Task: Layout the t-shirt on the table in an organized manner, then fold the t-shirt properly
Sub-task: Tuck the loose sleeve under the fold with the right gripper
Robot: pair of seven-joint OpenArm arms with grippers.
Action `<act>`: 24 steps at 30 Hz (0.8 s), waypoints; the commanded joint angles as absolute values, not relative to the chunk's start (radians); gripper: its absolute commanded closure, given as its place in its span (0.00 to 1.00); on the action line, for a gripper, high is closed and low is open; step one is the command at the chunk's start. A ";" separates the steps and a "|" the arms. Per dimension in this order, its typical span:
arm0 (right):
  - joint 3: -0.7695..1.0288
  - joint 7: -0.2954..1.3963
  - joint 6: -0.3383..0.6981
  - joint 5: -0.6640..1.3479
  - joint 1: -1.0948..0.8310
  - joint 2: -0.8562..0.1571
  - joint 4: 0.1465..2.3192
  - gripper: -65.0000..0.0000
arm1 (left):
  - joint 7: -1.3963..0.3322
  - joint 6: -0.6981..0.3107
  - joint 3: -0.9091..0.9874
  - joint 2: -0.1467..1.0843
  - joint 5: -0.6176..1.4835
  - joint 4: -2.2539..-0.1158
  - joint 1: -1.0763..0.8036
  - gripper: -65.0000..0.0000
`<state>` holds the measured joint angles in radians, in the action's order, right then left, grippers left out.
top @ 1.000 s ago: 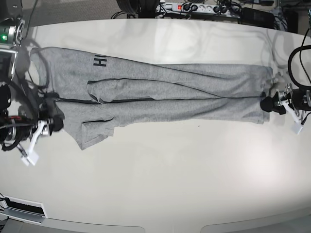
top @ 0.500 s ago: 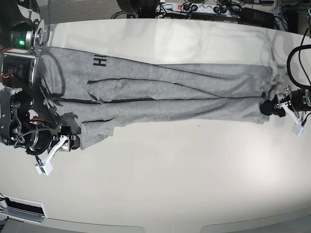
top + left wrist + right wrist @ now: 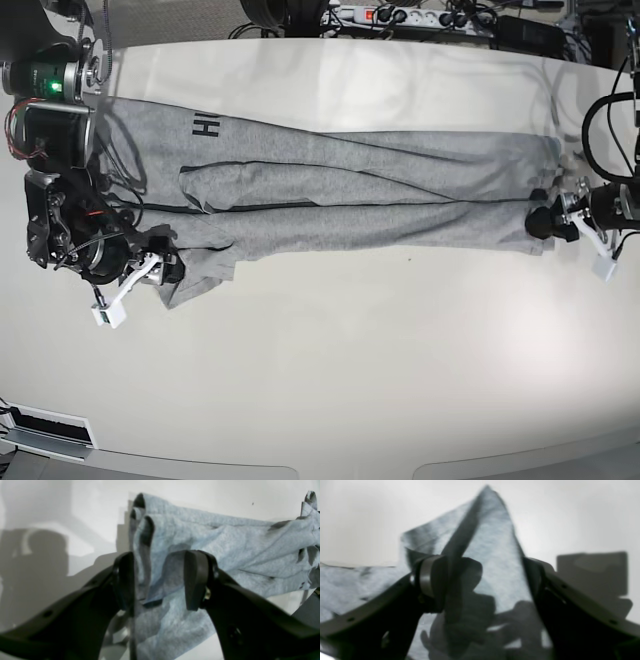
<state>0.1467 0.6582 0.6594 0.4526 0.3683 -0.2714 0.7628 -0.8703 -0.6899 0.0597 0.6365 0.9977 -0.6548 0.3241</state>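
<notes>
On the left of the table [image 3: 330, 380], the right gripper [image 3: 165, 268] sits at the near corner of the t-shirt [image 3: 360, 195], fingers spread wide around a raised fold. Stretched lengthwise across the far half, the shirt ends at the right, where the left gripper [image 3: 540, 222] straddles its edge, fingers parted.
</notes>
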 commanded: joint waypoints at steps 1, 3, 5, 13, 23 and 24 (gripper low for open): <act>0.150 0.647 0.684 0.467 0.396 -0.278 0.773 0.37 | -0.860 -0.698 0.066 0.662 1.016 -0.667 0.344 0.50; 0.150 0.647 0.698 0.473 0.400 -0.278 0.773 0.52 | -0.860 -0.698 0.066 0.662 1.015 -0.667 0.344 0.50; 0.150 0.656 0.698 0.474 0.411 -0.281 0.774 0.75 | -0.860 -0.698 0.066 0.662 1.015 -0.667 0.344 0.50; 0.150 0.934 0.698 0.618 0.420 -0.283 0.986 1.00 | -0.860 -0.698 0.066 0.662 1.015 -0.667 0.344 0.50; 0.150 1.255 0.698 1.007 0.257 -0.289 1.308 1.00 | -0.860 -0.698 0.066 0.662 1.015 -0.667 0.344 0.50; 0.150 1.259 0.698 1.007 0.227 -0.289 1.336 1.00 | -0.860 -0.698 0.066 0.662 1.015 -0.667 0.344 0.50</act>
